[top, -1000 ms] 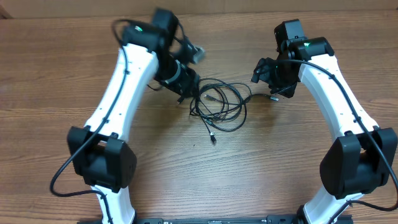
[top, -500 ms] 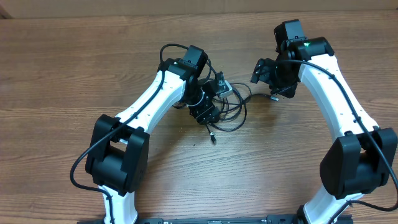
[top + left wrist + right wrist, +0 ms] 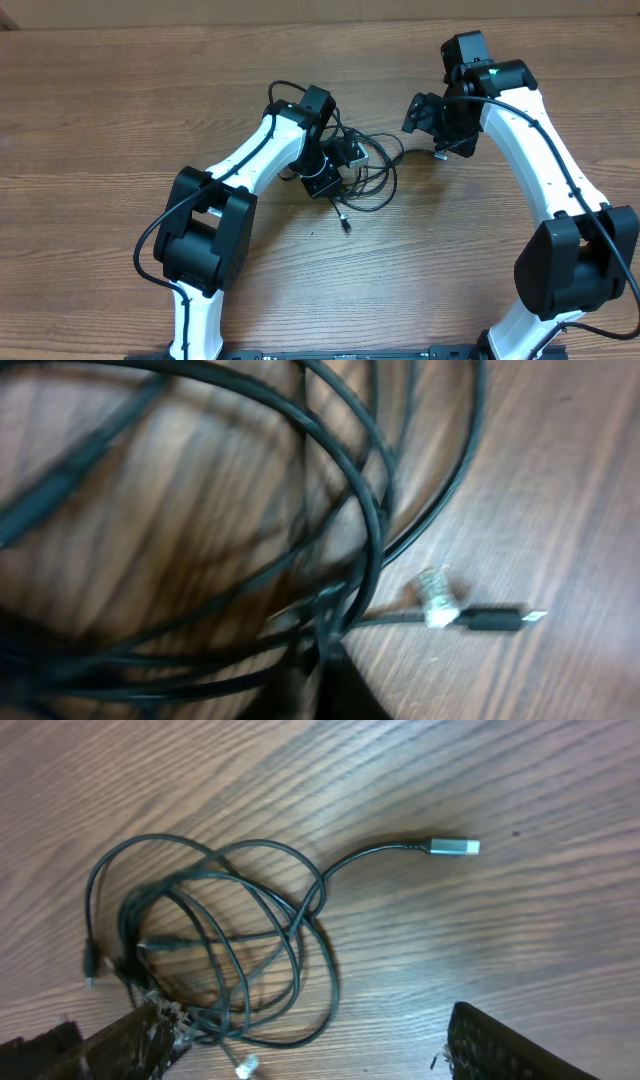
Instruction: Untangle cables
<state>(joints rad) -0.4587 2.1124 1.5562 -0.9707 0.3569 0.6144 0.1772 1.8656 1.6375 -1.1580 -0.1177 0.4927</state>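
Our left jaws are pressed together, sunk into the near-left edge of the cables (image 3: 368, 172). The wrist view is too blurred for us to tell whether a strand is nipped between them. Our right jaws stand wide apart and empty, hovering off the coil's right side, close to a silver-tipped plug (image 3: 453, 846) that trails free. The cables lie mid-bench (image 3: 110, 120) between our two arms, in loose overlapping loops. We judge them light, limp and slightly springy, so tugging one loop would drag the whole heap. The stiffer plug ends, the silver one or the white-tagged plug (image 3: 437, 598), look the surest holds.
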